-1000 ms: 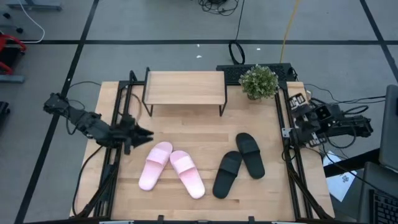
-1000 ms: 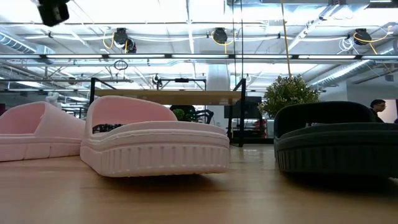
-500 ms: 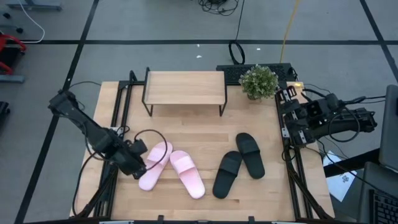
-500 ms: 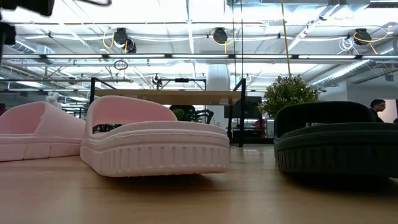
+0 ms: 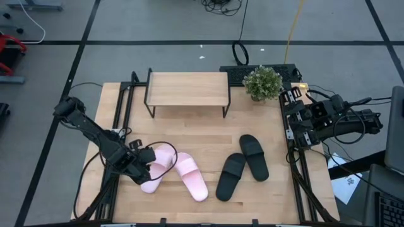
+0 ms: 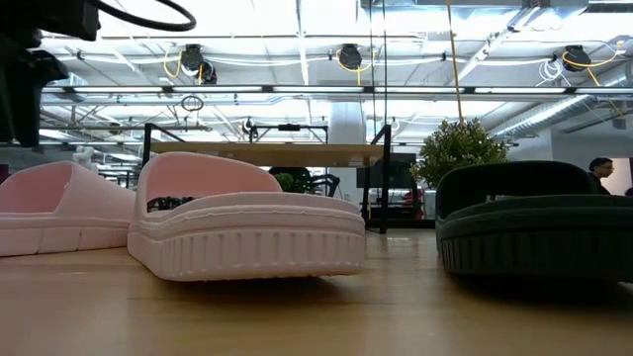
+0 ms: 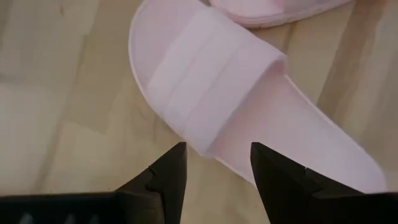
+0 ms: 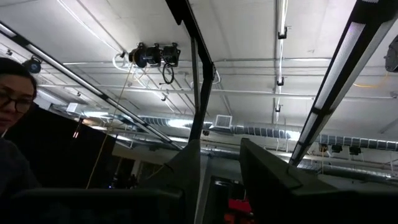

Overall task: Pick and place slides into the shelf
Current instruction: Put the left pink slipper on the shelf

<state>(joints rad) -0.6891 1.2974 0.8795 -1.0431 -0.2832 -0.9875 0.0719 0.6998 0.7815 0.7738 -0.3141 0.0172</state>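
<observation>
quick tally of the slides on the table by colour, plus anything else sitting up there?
Pale pink slides: 2
Black slides: 2
Shelf: 1
Potted plant: 1
Total: 6

No slide is on the shelf yet. The left gripper hangs open over one pink slide; the right gripper is parked off the table's right edge.

The counter (image 5: 208,132) is showing pale, smooth wood with visible grain. The shelf (image 5: 187,88) is presenting a matching light-wood board on thin black metal legs. The pink slides (image 5: 173,171) are appearing as matt, smooth moulded foam with ribbed sole edges; the black slides (image 5: 243,164) are looking equally matt. The left pincer (image 7: 214,163) fingers are showing matt dark plastic.
</observation>
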